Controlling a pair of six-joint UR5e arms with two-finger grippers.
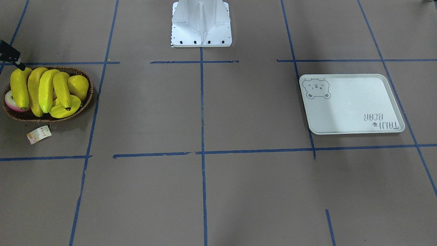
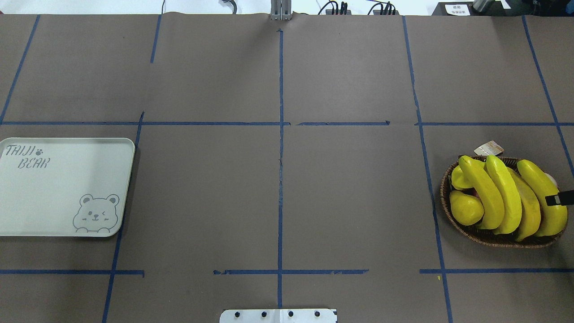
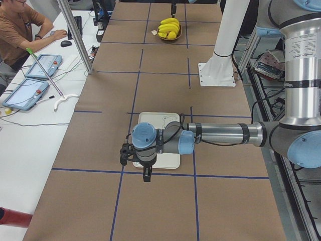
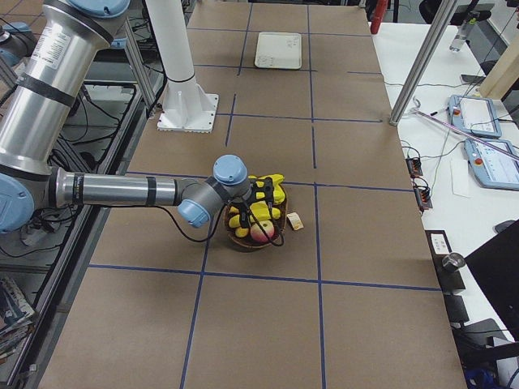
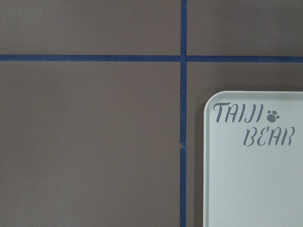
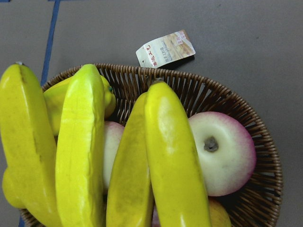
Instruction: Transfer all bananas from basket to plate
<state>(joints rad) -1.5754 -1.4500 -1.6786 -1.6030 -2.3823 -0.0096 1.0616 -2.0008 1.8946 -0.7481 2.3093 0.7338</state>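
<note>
Several yellow bananas (image 1: 46,89) lie side by side across the dark wicker basket (image 1: 88,99) at the table's right end, also shown close up as bananas (image 6: 170,161) in the right wrist view. My right gripper (image 1: 18,63) hangs just over the outermost banana (image 2: 540,197); only one dark fingertip shows, so I cannot tell whether it is open or shut. The pale plate (image 1: 351,102) with the bear print holds nothing. My left gripper (image 3: 144,172) hovers at the plate's (image 3: 168,119) outer edge; I cannot tell its state.
The basket also holds a yellow pear-shaped fruit (image 1: 79,86), a starfruit (image 1: 63,110) and a pink-white apple (image 6: 222,156). Its paper tag (image 1: 39,134) lies on the table. The white robot base (image 1: 201,24) stands mid-table. A person (image 3: 20,30) sits at a side desk.
</note>
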